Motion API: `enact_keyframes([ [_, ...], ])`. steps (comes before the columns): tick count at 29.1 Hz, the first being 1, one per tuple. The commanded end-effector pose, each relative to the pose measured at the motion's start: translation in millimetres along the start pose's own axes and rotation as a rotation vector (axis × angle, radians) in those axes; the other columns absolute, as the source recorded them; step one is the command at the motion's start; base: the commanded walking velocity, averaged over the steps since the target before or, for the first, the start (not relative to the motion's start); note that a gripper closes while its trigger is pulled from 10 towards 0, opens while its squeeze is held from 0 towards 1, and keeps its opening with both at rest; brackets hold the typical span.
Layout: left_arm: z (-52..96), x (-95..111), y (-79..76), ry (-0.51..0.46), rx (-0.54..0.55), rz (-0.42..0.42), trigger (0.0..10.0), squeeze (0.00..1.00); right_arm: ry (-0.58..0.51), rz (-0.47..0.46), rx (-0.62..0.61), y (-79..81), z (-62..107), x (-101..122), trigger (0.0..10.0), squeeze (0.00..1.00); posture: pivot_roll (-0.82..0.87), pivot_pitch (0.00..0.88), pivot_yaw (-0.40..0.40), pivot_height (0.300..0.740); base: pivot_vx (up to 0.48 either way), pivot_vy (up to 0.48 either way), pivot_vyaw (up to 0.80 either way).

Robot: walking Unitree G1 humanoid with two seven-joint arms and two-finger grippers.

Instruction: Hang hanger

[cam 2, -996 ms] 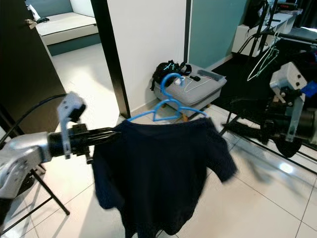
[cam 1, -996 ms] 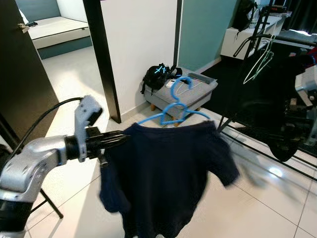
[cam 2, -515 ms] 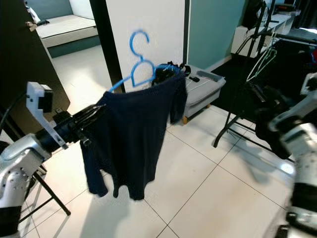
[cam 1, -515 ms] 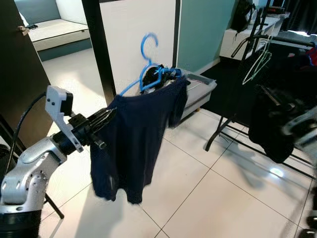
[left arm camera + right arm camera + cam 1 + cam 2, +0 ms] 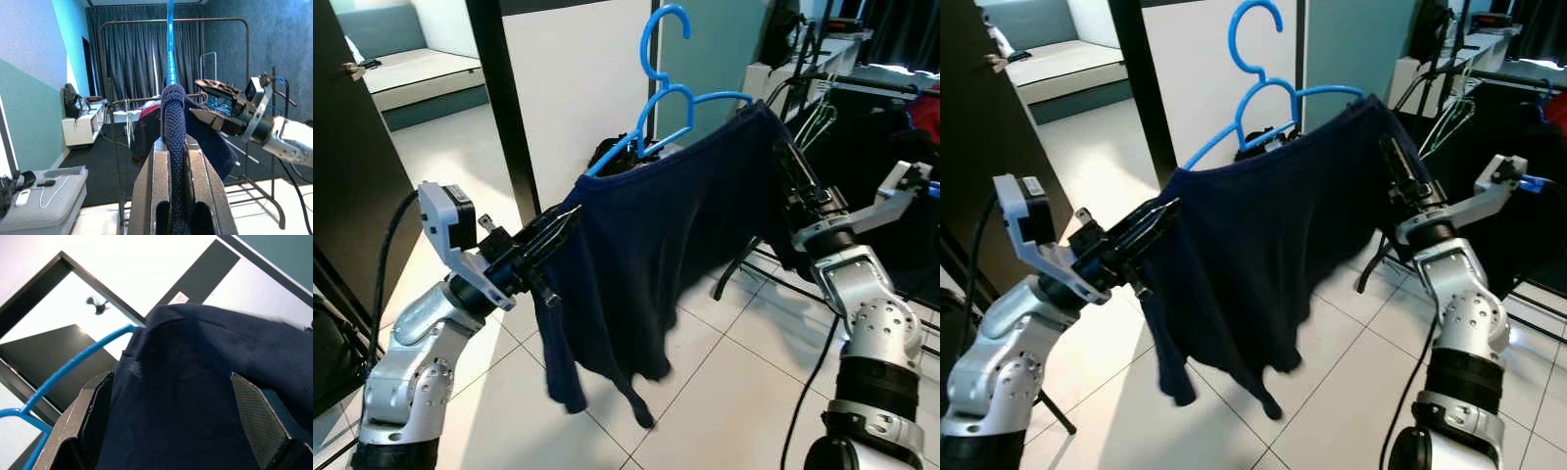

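Observation:
A blue plastic hanger carries a navy T-shirt, held up in front of me with its hook pointing upward. My left gripper is shut on the shirt-covered left end of the hanger; in the left wrist view its fingers pinch the dark fabric. My right gripper is raised at the shirt's right shoulder. It is open, and in the right wrist view its fingers stand wide apart on either side of the fabric.
A black clothes rack with thin pale hangers stands at the right, just behind my right arm. A black door frame and a white wall are behind the shirt, with a black bag at the base. The floor is pale tile.
My left arm has lifted the hanger and shirt higher and swung them broadside. My right arm has come up from the side to the shirt's right shoulder.

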State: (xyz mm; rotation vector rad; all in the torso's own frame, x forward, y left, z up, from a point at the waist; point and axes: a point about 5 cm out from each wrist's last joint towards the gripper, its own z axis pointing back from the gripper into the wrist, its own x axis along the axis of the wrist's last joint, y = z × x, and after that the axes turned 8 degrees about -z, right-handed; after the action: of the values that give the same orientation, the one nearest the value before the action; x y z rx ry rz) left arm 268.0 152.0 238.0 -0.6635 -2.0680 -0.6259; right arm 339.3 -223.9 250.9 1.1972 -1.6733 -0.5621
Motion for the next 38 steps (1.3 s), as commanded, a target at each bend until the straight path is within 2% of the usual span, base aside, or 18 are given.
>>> enact_keyframes([
  [1,-0.9,4,-3.7,-0.016,-0.006,-0.061,10.0,0.0,-0.008,-0.026,0.024,10.3,-3.4,0,10.0,0.0,-0.05,0.0,0.027,0.735,0.0,0.0,0.0],
  [6,-1.8,0,-7.4,0.004,-0.02,-0.099,10.0,0.0,-0.009,-0.034,0.029,15.1,-4.4,0,10.0,0.0,-0.06,0.0,0.027,0.735,0.0,0.0,0.0],
  [11,-6.9,-7,-21.3,0.03,-0.077,-0.185,10.0,0.0,0.013,-0.015,-0.032,15.9,-6.7,-2,10.0,0.0,-0.06,0.0,0.027,0.735,0.0,0.0,0.0],
  [16,-8.2,-9,-23.3,0.037,-0.088,-0.213,10.0,0.0,0.037,0.019,-0.11,10.5,-8.4,-6,10.0,0.0,-0.06,0.0,0.026,0.735,0.0,0.0,0.0],
  [22,-10.1,-15,-24.2,0.076,-0.083,-0.295,10.0,0.0,0.043,0.033,-0.175,9.8,-9.5,-11,10.0,0.0,-0.07,0.0,0.029,0.735,0.0,0.0,0.0],
  [25,-10.0,-17,-22.4,0.089,-0.066,-0.315,10.0,0.0,0.044,0.039,-0.179,11.5,-9.6,-13,10.0,0.0,-0.07,0.0,0.028,0.735,0.0,0.0,0.0],
  [28,-9.3,-20,-18.2,0.109,-0.025,-0.329,10.0,0.0,0.022,0.003,-0.153,15.5,-8.4,-13,10.0,0.0,-0.07,0.0,0.028,0.735,0.0,0.0,0.0],
  [30,-7.1,-24,-12.5,0.135,0.027,-0.332,10.0,0.0,0.004,-0.055,-0.059,25.6,-6.5,-11,10.0,0.0,-0.07,0.0,0.03,0.735,0.0,0.0,0.0],
  [32,-5.6,-26,-10.1,0.145,0.049,-0.33,10.0,0.0,0.002,-0.064,-0.023,29.4,-5.3,-10,10.0,0.0,-0.06,0.0,0.03,0.735,0.0,0.0,0.0],
  [35,-3.7,-27,-6.6,0.16,0.083,-0.339,10.0,0.0,0.001,-0.067,-0.008,30.9,-4.0,-10,10.0,0.0,-0.07,0.0,0.031,0.735,0.0,0.0,0.0],
  [37,0.0,-28,0.3,0.17,0.151,-0.356,10.0,0.0,-0.008,-0.054,-0.048,24.7,-0.9,-9,10.0,0.0,-0.07,0.0,0.031,0.735,0.0,0.0,0.0],
  [38,0.0,-28,0.3,0.17,0.151,-0.356,10.0,0.0,-0.008,-0.054,-0.048,24.7,-0.9,-9,10.0,0.0,-0.07,0.0,0.031,0.735,0.0,0.0,0.0],
])
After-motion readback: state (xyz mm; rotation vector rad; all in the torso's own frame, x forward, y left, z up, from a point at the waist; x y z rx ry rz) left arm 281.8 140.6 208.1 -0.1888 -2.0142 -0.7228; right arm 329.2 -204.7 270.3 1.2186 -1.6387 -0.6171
